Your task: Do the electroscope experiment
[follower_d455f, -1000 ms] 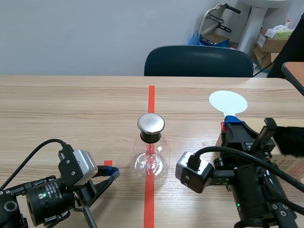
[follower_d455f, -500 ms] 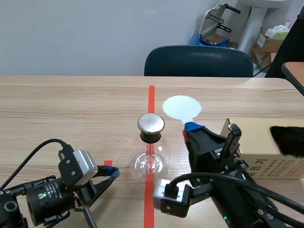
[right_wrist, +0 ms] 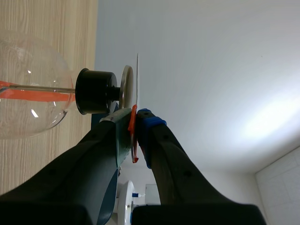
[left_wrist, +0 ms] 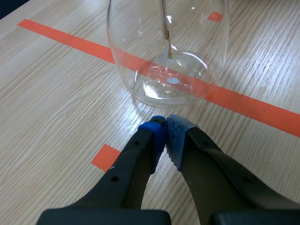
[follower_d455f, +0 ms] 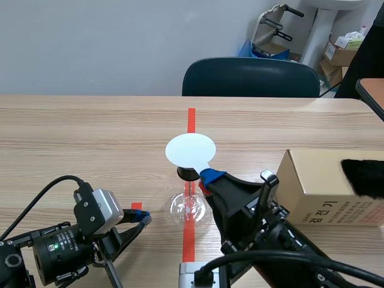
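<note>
Near the middle of the table [follower_d455f: 90, 132], the right gripper [follower_d455f: 209, 177] clamps a white disc [follower_d455f: 190, 150] over the electroscope [follower_d455f: 190, 207], apparently to charge it; the left gripper [left_wrist: 165, 136] rests closed on nothing.

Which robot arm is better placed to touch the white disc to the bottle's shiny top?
Right. The right gripper is shut on the white disc, holding it at the metal cap of the flask. The left gripper is shut, empty, down by the flask's base.

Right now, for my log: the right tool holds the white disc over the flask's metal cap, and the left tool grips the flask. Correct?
No: the left wrist view shows the left tool shut on nothing, just short of the flask. The rest is right.
</note>
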